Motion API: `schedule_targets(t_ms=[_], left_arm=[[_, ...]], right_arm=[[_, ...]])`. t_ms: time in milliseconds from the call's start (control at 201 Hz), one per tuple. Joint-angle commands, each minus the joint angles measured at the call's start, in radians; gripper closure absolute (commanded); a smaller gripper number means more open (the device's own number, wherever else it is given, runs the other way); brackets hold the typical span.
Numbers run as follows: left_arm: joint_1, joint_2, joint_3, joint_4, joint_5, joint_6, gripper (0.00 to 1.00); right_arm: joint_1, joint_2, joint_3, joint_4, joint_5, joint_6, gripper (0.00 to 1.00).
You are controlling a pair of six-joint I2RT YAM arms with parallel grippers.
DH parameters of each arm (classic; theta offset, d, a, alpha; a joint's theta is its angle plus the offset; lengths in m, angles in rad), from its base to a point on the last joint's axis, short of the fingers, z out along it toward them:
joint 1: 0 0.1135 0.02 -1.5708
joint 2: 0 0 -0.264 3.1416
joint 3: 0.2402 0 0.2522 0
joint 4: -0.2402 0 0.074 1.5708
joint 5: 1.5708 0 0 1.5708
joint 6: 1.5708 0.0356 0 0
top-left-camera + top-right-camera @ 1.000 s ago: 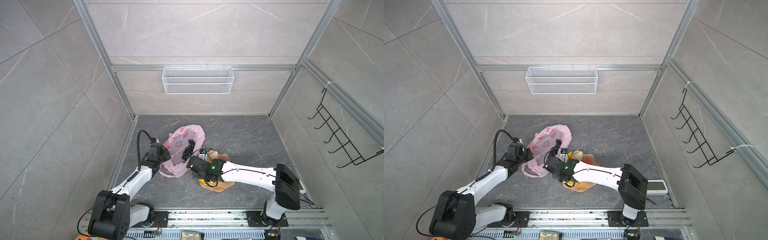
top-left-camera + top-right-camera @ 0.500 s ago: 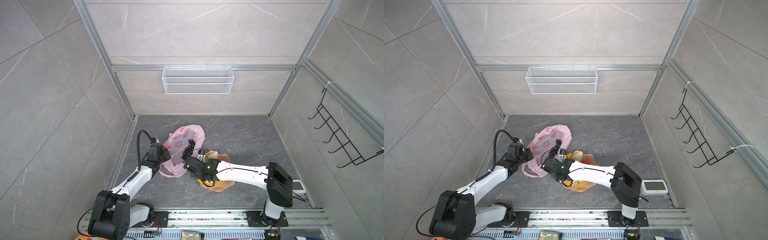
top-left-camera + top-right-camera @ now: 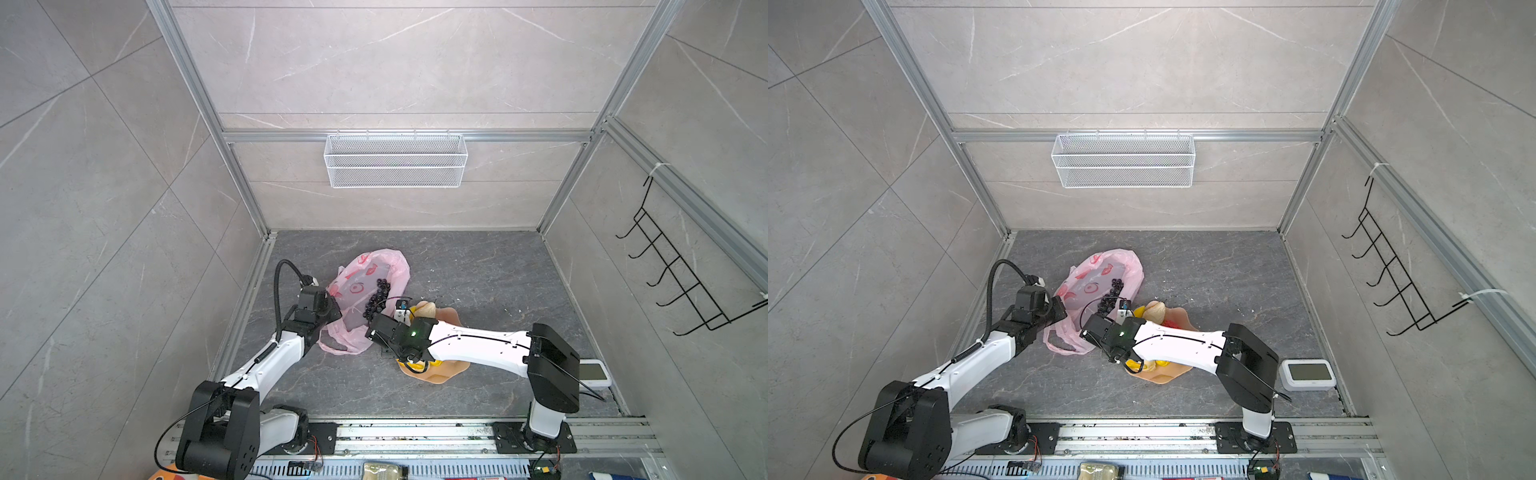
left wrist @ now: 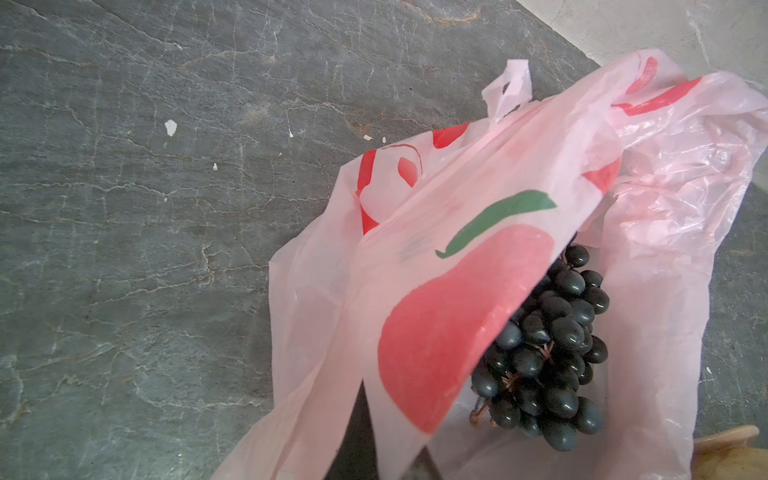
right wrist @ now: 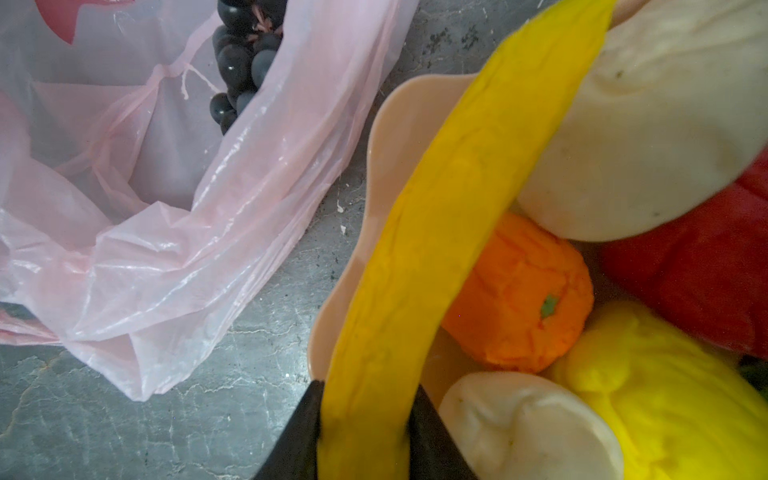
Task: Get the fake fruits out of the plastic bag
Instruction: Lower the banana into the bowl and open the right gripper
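The pink plastic bag (image 3: 365, 286) (image 3: 1096, 282) lies on the grey floor, mouth open, with the dark grape bunch (image 3: 376, 297) (image 4: 548, 345) inside. My left gripper (image 3: 332, 309) (image 4: 399, 457) is shut on the bag's near edge and holds the film up. My right gripper (image 5: 365, 399) is shut on the yellow banana (image 5: 478, 187), which reaches over the peach plate (image 5: 399, 137) beside the bag (image 5: 166, 208). In the plate lie an orange tangerine (image 5: 523, 299), two beige fruits (image 5: 644, 137), a yellow fruit (image 5: 665, 382) and a red one (image 5: 706, 274). In both top views the right jaws are hidden under the wrist.
The plate (image 3: 453, 370) (image 3: 1163, 376) sits right of the bag, partly under my right arm. A white timer (image 3: 592, 371) lies by the right wall. A wire basket (image 3: 395, 160) hangs on the back wall, a black hook rack (image 3: 685, 282) on the right wall.
My right arm has shifted a little to the left, toward the bag, uncovering the white timer. The left arm and the bag have stayed put.
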Motion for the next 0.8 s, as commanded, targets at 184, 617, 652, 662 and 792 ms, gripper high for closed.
schedule_targets(t_ms=[184,617,652,662,792], left_arm=[[-0.003,-0.016,0.016,0.008,-0.014,-0.007,1.0],[-0.003,-0.008,0.019,0.01,-0.011,-0.007,1.0],[-0.003,-0.008,0.019,0.01,-0.009,-0.007,1.0],[-0.003,-0.009,0.019,0.01,-0.009,-0.007,1.0],[-0.003,-0.01,0.017,0.012,-0.012,-0.007,1.0]], right_arm=[[0.006,0.004,0.015,-0.033,0.026,-0.002,0.57],[0.01,-0.02,0.021,-0.053,0.066,-0.005,0.66],[0.01,-0.017,0.02,-0.058,0.069,-0.006,0.67],[0.01,-0.018,0.018,-0.057,0.069,-0.006,0.67],[0.01,-0.015,-0.002,-0.049,0.06,-0.005,0.69]])
